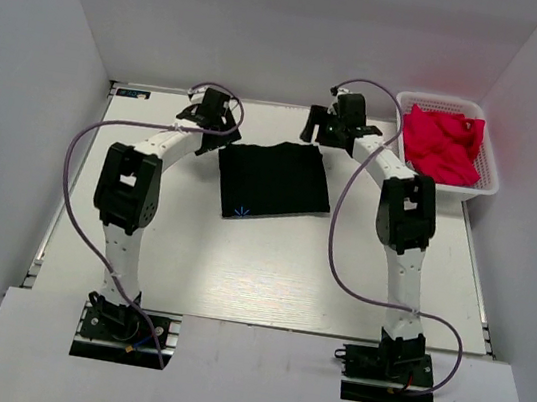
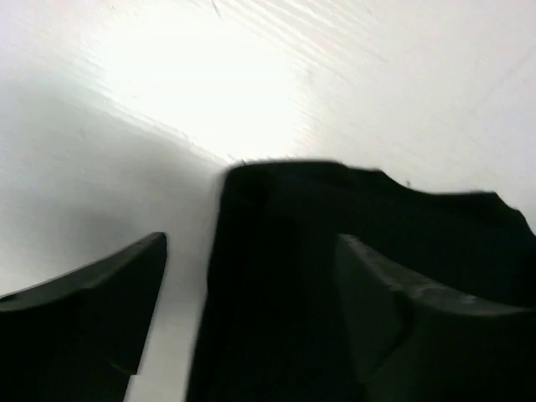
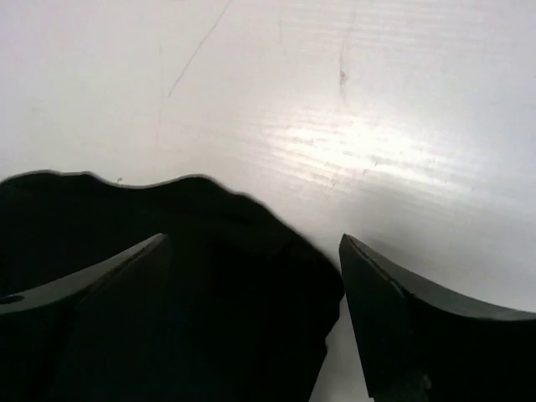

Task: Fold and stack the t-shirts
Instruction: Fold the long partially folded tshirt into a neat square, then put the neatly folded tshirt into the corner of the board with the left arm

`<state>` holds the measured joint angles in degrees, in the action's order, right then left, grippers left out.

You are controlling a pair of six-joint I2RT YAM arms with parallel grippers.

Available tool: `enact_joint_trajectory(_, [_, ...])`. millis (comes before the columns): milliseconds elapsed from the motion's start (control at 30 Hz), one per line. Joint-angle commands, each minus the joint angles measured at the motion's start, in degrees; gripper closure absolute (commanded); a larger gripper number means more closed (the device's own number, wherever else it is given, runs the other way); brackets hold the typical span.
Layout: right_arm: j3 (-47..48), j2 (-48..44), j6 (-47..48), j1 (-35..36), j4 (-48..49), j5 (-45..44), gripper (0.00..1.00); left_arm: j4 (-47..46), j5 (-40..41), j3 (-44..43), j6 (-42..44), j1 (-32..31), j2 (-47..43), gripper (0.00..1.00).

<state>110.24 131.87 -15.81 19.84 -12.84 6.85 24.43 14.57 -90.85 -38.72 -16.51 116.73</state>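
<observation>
From above, a folded black t-shirt (image 1: 273,182) lies flat on the white table (image 1: 268,272), with the left gripper (image 1: 213,110) and right gripper (image 1: 332,125) at its far corners. Red t-shirts (image 1: 443,146) fill a basket (image 1: 490,174) at far right. In the left wrist view the jaws stand apart across the shirt's edge, gripping nothing; the right wrist view shows the same.

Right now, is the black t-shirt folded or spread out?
Folded: the black t-shirt lies on the table as a compact rectangle with no sleeves or collar showing.
</observation>
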Motion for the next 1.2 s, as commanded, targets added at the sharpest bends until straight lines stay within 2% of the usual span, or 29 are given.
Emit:
enact_joint_trajectory(0, [9.02, 1.98, 2.98, -1.03, 3.88, 2.64, 0.10, 2.64, 0.91, -7.14, -1.62, 2.54, -0.27, 0.00])
enact_joint_trajectory(100, [2.74, -3.18, 2.72, -0.76, 5.89, 1.50, 0.10, 1.42, -2.34, -5.75, -1.62, 3.07, -1.40, 0.00])
enact_joint_trajectory(167, [-1.67, -6.09, 1.67, -0.59, 7.82, 2.11, 0.10, -0.42, -5.06, -1.80, -0.22, 3.07, -3.95, 0.00])
enact_joint_trajectory(200, [-9.00, -10.63, 1.23, -0.59, 8.61, 2.46, 0.10, -0.95, -7.60, -0.22, -0.22, 3.07, -4.66, 0.00])
enact_joint_trajectory(233, [-11.42, -12.24, 0.53, -0.76, 8.88, 2.81, 0.10, -0.96, -8.76, 3.01, -0.22, 3.07, -5.45, 0.00])
enact_joint_trajectory(267, [-17.89, -14.86, -0.44, -0.68, 9.23, 3.08, 0.10, -2.52, -11.55, 4.61, 1.87, 2.54, -6.85, 0.00])
enact_joint_trajectory(467, [-33.67, -28.94, -3.08, -0.76, 9.59, 2.03, 0.10, -5.87, -19.04, 13.76, 6.46, 1.31, -8.97, 0.00])
enact_joint_trajectory(533, [-38.32, -33.66, -3.96, -1.11, 9.07, 1.94, 0.10, -5.88, -18.52, 15.08, 6.46, 0.79, -8.97, 0.00])
enact_joint_trajectory(800, [-46.51, -43.54, -5.19, -1.03, 6.34, -3.32, 0.10, -7.36, -22.38, 17.54, 12.33, -0.27, -5.12, 0.38])
enact_joint_trajectory(833, [-47.21, -44.07, -5.19, -1.03, 6.25, -3.77, 0.10, -7.37, -22.39, 17.55, 12.35, -0.27, -4.50, 0.50])
enact_joint_trajectory(933, [-49.23, -46.26, -5.19, -1.11, 5.81, -5.80, 0.10, -1.94, -20.03, 13.43, 14.81, -0.27, -1.25, 0.68])
enact_joint_trajectory(967, [-49.50, -47.57, -5.19, -1.11, 5.55, -6.67, 0.10, -1.06, -19.06, 12.46, 15.60, -0.27, -0.63, 0.68])
enact_joint_trajectory(1033, [-50.38, -48.55, -4.76, -1.03, 5.63, -8.94, 0.10, 1.40, -16.34, 9.65, 17.09, -0.27, 1.12, 0.84])
enact_joint_trajectory(1067, [-51.43, -49.25, -4.67, -1.20, 5.55, -9.48, 0.10, 2.98, -15.28, 6.94, 17.71, -0.27, 1.92, 0.98])
enact_joint_trajectory(1167, [-52.49, -50.57, -3.96, -1.38, 4.93, -11.33, 0.10, 7.65, -8.96, 2.89, 18.41, 1.31, 3.16, 1.00])
